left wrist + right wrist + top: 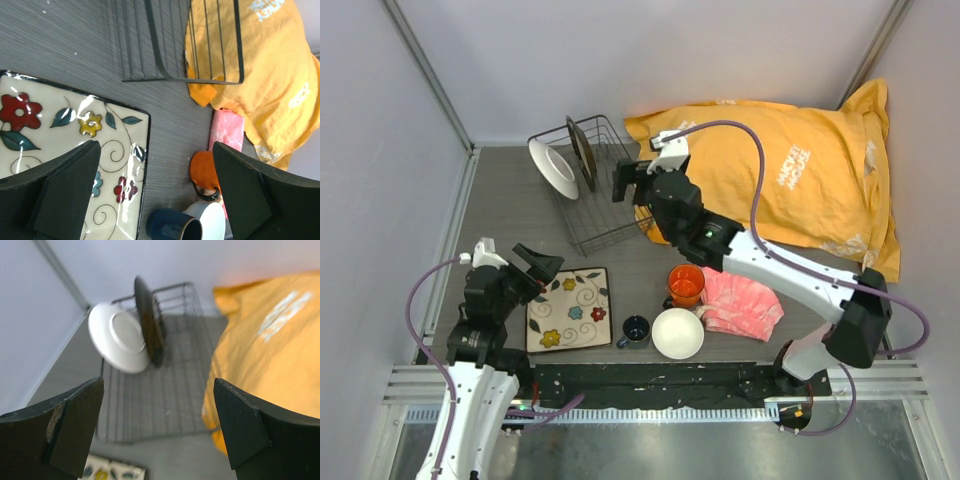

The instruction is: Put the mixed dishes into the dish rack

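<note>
White plate and dark plate stand on edge in the dish rack. Right tool hangs released beside it; left tool gapes empty over the floral square tray.

Robot test cell in a lab, not a lived-in kitchen. Plain pale panel walls on three sides, joined by bare metal corner posts, boxing in a small grey wood-grain desk. Slotted aluminium rail along the 6 o'clock edge, carrying a left arm and right arm in white and black, purple cables looping off both. Household props laid out as for a trial: wire dish rack at 12 o'clock with white plate and dark plate on edge, floral square tray at 8 o'clock, orange mug, white bowl and blue cup near 6 o'clock, pink cloth at 4 o'clock, big yellow pillow-like bag at 2 o'clock.
</note>
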Controlling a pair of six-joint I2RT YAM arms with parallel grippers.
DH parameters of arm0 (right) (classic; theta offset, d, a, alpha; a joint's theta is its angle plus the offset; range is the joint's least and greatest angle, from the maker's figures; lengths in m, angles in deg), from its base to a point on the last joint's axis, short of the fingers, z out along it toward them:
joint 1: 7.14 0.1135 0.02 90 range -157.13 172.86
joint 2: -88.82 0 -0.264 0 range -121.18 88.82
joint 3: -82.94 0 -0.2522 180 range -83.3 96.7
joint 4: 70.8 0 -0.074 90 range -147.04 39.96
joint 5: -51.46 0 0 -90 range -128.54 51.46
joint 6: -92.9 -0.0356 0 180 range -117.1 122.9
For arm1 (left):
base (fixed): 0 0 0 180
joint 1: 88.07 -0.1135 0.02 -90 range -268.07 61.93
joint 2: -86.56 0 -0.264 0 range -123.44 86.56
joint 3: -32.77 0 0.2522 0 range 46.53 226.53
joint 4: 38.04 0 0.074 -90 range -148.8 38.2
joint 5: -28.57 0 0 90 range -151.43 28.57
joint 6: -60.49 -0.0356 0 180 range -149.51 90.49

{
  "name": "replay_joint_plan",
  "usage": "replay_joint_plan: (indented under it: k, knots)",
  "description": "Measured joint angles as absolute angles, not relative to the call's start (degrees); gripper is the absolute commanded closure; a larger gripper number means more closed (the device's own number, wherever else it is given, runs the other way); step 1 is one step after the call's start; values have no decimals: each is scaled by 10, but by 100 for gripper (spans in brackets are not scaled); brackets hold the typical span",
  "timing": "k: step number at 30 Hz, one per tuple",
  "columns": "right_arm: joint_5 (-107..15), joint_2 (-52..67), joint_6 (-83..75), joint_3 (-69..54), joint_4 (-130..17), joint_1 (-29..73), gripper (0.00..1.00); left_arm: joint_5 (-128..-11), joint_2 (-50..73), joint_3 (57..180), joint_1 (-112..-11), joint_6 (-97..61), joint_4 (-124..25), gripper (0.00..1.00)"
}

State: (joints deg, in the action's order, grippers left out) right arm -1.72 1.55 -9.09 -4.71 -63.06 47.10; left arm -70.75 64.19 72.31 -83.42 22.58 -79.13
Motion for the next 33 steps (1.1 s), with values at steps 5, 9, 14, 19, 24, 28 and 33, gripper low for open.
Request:
replay_joint_plan:
  k: [5,9,14,19,24,28,33]
  knots:
    - [-156,49,-241,-148,-559,467,11,-688,642,723,-834,226,-805,0]
    - [-257,28,-316,-250,-536,467,13,-680,642,723,-834,226,-810,0]
    - [-347,-14,-376,-303,-544,467,14,-675,644,723,-834,228,-814,0]
    - [-408,-44,-402,-309,-600,467,15,-674,655,723,-834,230,-820,0]
    - [-455,-98,-420,-309,-648,467,18,-672,664,723,-834,230,-826,0]
    - [-478,-136,-438,-309,-671,467,21,-670,665,723,-834,231,-829,0]
    - [-503,-159,-475,-308,-717,458,24,-670,665,723,-834,234,-830,0]
